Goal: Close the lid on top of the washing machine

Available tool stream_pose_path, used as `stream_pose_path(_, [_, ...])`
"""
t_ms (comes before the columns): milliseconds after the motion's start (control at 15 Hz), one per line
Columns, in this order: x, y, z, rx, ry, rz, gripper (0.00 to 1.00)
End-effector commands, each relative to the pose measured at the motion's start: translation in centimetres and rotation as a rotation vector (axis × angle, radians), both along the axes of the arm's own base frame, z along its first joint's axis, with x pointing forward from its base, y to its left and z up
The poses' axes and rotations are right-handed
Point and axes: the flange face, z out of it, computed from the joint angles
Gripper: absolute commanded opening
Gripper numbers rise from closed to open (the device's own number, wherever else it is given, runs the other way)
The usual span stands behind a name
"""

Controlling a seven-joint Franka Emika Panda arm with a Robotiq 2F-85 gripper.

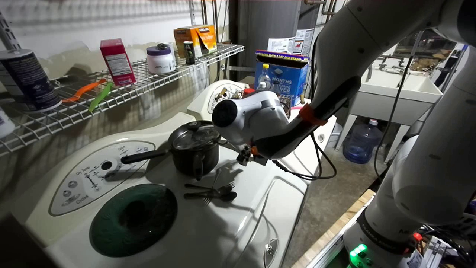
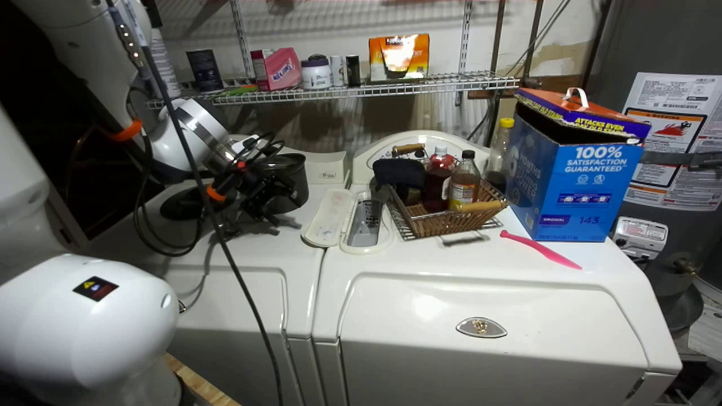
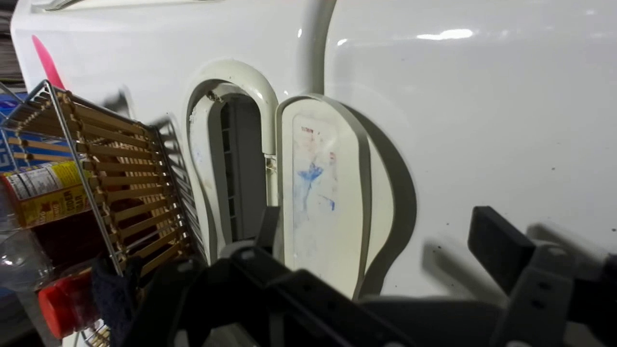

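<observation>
- Robotiq gripper [image 3: 378, 229], fingers spread wide apart
- Off-white compartment lid [image 3: 315, 193], swung open beside its compartment [image 3: 268, 120] atop the washing machine [image 2: 496, 287]
- Wood-slatted basket [image 3: 127, 167], near the compartment, holding a cider vinegar bottle [image 3: 43, 190]

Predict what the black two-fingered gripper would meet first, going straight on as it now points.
Probably the oblong cream plastic lid with blue marks, lying open ahead of the gripper, though depth is unclear and the glossy white appliance top might come first.

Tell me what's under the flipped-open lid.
The gap between the washing machine and its white neighbour runs up to the lid; whatever lies directly beneath is covered.
</observation>
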Motion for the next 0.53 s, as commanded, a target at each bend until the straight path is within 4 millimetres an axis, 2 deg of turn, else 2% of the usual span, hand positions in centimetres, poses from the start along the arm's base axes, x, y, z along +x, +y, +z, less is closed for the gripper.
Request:
stream_pose_path(0, [1.4,0.4,-1.5,-0.017,-0.082,-0.010,1.00])
stream_pose_path(467, [2.8,-0.3,-3.4,-0.046,-0.137,-0.040,1.00])
